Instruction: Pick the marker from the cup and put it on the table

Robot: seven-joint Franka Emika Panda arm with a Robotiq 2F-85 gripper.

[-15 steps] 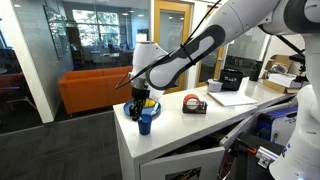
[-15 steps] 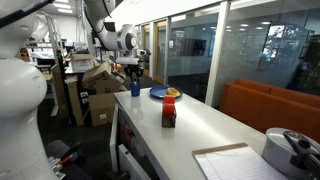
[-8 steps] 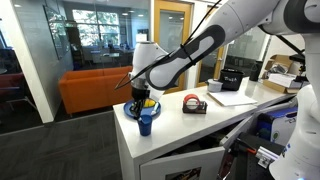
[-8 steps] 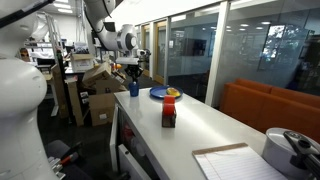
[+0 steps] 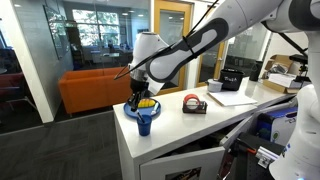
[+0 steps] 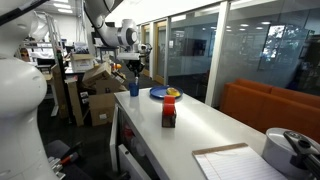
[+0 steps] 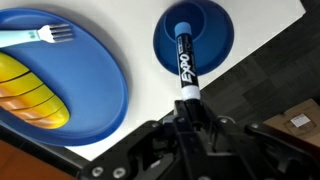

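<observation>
gripper (image 7: 188,108) clamped on the marker (image 7: 186,55) top end, lifted slightly higher than a moment ago; marker hangs upright over the cup (image 7: 215,40), tip seemingly still inside, on the table (image 5: 185,125).

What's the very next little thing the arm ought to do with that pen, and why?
Probably lift straight up. In the wrist view the jaws grip the marker by its top end, but its lower end sits inside the blue cup. Moving sideways now could tip the cup; once the marker clears the rim, it can go to the bare table.
</observation>
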